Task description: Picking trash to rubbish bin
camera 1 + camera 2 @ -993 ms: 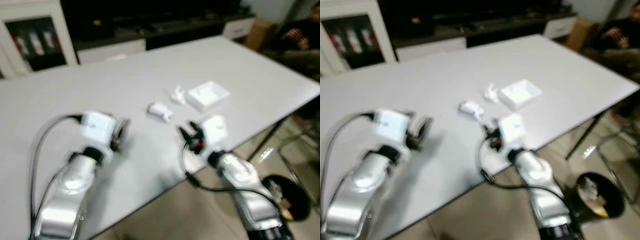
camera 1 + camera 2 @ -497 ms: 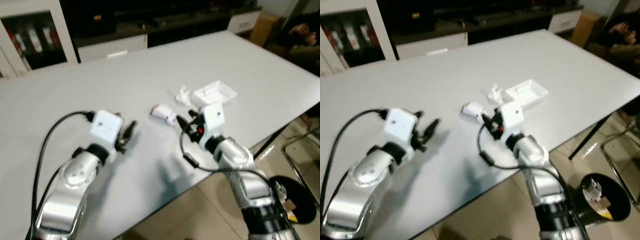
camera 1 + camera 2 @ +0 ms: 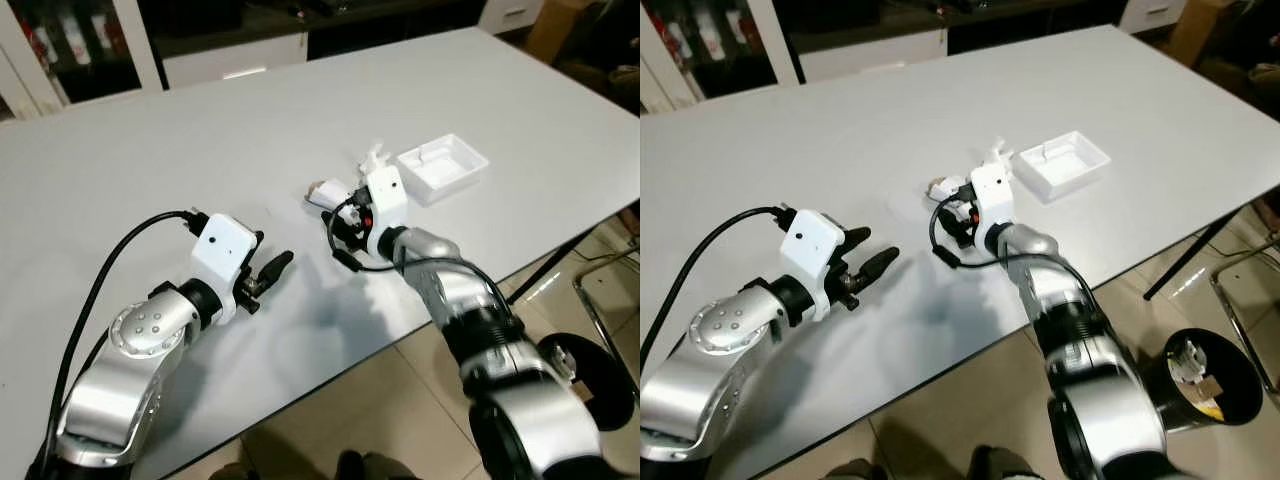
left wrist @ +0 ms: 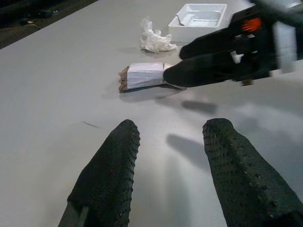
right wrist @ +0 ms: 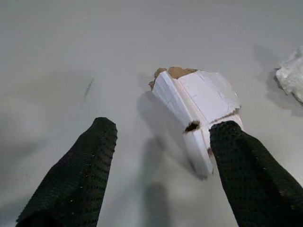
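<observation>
Right end effector [image 5: 158,151] hovered with fingers spread, one fingertip [image 5: 227,135] touching a torn paper box [image 5: 196,101] at frame centre. Left end effector [image 3: 270,275] was released above the white worktop [image 3: 150,150], lower left.

Rubbish bin [image 3: 1200,385] beyond the tabletop's near right corner: rim partly hidden by the right arm, contents too small to identify. Torn box [image 3: 330,191]: partly hidden behind the right gripper [image 3: 335,222].
</observation>
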### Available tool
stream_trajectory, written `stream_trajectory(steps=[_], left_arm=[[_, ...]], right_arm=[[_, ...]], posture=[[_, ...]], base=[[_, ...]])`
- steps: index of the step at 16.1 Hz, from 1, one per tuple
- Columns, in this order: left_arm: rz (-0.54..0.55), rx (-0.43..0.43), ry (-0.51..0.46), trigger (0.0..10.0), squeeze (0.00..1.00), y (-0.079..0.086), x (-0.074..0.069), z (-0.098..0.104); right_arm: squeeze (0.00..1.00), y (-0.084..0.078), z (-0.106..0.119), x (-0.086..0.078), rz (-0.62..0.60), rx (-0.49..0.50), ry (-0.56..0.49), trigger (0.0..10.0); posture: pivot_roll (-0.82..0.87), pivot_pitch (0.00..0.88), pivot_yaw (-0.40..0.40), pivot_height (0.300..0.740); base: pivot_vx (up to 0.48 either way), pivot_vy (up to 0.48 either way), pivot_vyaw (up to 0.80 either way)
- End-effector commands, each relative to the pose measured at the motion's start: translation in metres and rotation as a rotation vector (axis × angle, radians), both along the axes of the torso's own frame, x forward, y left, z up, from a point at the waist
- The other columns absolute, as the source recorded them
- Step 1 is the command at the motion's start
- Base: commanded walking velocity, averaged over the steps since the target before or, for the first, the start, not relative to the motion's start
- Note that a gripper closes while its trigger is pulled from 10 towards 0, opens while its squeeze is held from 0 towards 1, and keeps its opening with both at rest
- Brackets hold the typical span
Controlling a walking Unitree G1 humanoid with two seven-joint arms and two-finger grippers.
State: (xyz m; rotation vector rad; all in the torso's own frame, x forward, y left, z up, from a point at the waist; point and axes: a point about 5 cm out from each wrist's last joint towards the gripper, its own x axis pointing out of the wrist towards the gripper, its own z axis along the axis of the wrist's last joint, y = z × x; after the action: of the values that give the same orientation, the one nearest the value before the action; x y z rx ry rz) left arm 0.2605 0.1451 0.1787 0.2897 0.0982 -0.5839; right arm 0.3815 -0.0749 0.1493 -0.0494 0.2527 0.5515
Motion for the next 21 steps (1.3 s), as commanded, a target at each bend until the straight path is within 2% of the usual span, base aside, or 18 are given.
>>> stream_trajectory(steps=[1,2,6,9,11,12,21], left_arm=[[-0.045,-0.008,0.001,10.0,0.00,-0.003,-0.005,0.006],[-0.052,-0.016,0.000,10.0,0.00,-0.004,-0.007,0.009],[-0.060,-0.028,-0.011,10.0,0.00,-0.005,-0.014,0.015],[-0.104,-0.046,0.021,10.0,0.00,-0.009,-0.022,0.015],[-0.115,-0.049,0.026,10.0,0.00,-0.010,-0.024,0.015],[-0.142,-0.049,0.038,10.0,0.00,-0.013,-0.027,0.015],[-0.122,-0.045,0.028,10.0,0.00,-0.012,-0.026,0.015]], right_arm=[[0.62,-0.001,0.003,0.007,-0.025,-0.025,-0.013,10.0],[0.00,0.000,0.005,0.010,-0.042,-0.045,-0.024,10.0],[0.00,0.002,0.003,0.012,-0.067,-0.093,-0.083,10.0],[0.00,0.002,-0.006,0.011,-0.083,-0.145,-0.083,10.0],[0.00,0.002,-0.007,0.011,-0.091,-0.139,-0.081,10.0],[0.00,0.002,-0.006,0.011,-0.108,-0.090,-0.082,0.0],[0.00,0.003,-0.002,0.012,-0.100,-0.058,-0.099,0.0]], posture=[[0.03,0.225,-0.060,0.740],[0.04,0.236,-0.062,0.740],[0.07,0.260,-0.067,0.740],[0.08,0.265,-0.069,0.740],[0.08,0.264,-0.070,0.740],[0.08,0.264,-0.070,0.740],[0.08,0.243,-0.073,0.740]], base=[[0.000,0.000,0.00],[0.000,0.000,0.00],[0.000,0.000,0.00],[0.000,0.000,0.00],[0.000,0.000,0.00],[0.000,0.000,0.00],[0.000,0.000,0.00]])
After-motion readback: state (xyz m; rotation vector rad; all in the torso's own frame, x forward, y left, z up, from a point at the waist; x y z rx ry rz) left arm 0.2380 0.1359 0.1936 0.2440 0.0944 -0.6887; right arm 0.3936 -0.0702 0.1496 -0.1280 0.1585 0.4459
